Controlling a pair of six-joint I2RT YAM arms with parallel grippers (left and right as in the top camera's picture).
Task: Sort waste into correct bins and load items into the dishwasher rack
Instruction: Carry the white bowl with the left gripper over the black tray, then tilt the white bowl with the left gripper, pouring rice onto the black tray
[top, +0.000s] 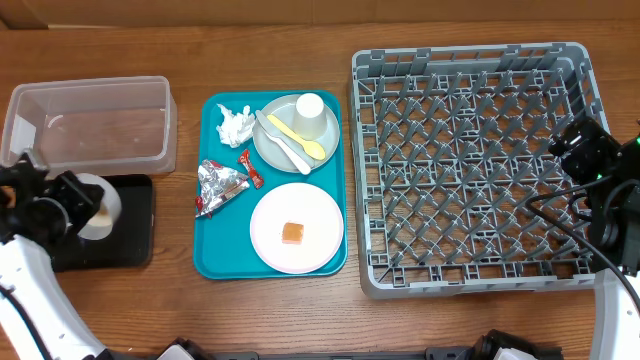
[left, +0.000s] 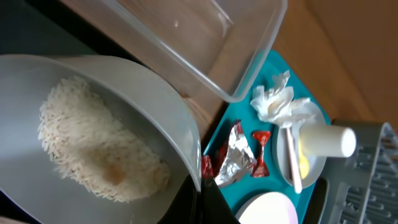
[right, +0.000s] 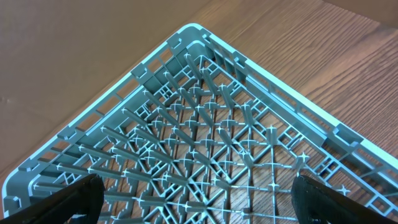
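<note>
Bowl (top: 97, 208) of rice (left: 99, 149) in left claw (top: 72, 203), aslant over black tray (top: 132, 240).

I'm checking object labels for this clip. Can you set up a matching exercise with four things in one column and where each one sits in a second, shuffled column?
Things:
1. orange food cube
2. white cup
3. crumpled tissue
4. small grey bowl of rice

Places:
A. on the grey plate
B. over the black tray
C. on the pale round plate
D. directly on the teal tray, in a corner

Pairs: 1-C, 2-A, 3-D, 4-B
</note>
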